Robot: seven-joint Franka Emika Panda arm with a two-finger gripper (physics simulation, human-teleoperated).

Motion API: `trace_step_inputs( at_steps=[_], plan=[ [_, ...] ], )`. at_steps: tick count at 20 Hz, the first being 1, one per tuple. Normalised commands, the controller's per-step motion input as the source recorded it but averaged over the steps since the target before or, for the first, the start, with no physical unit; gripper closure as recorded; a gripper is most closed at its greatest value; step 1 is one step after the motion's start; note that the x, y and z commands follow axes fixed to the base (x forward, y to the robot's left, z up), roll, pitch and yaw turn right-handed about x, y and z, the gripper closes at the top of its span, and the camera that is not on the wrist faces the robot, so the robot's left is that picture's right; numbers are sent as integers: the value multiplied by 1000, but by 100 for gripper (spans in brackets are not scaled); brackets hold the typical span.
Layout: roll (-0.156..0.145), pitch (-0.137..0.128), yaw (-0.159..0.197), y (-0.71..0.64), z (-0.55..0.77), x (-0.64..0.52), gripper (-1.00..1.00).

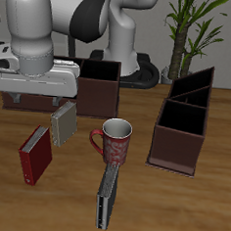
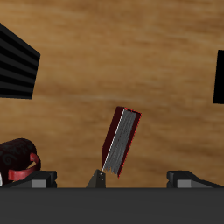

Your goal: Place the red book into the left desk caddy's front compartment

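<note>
The tool (image 1: 38, 90) is hanging above the table (image 1: 179, 211) towards the back, beside the caddy by the robot's base, and its fingers are standing well apart with nothing between them. The red book (image 1: 36, 153) is standing on the table nearer the front edge, turned at an angle, its pale page edges showing in the wrist view (image 2: 120, 140). It is sitting just beside the grey book (image 1: 64, 122), and that is the worry: a descent drifting off line is risking pinching the grey one or nudging both. The book standing on its edge is giving the fingers a top edge to bite, but a grip on one corner is likely to let it swing or slip out. The red mug (image 1: 115, 141) and the black book (image 1: 106, 197) are crowding the way across to the left desk caddy (image 1: 182, 129), so a low carry is risking a knock, and the front compartment (image 1: 175, 146) is looking narrow for an angled book. No brand, label or writing is reading anywhere.
</note>
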Motion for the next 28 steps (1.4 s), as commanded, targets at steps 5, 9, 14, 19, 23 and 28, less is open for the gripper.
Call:
trace_step_inputs(
  at_steps=[5,9,14,19,23,28],
  plan=[
    [-18,-29,-82,3,-223,144,-100],
    [-7,4,-36,-6,-260,150,-100],
    [12,-17,-37,1,-184,81,-100],
    [-1,20,-19,-98,-309,47,-100],
    [-11,5,-19,-147,-241,-16,-100],
    [-3,18,-20,-57,-265,-11,-100]
  ],
)
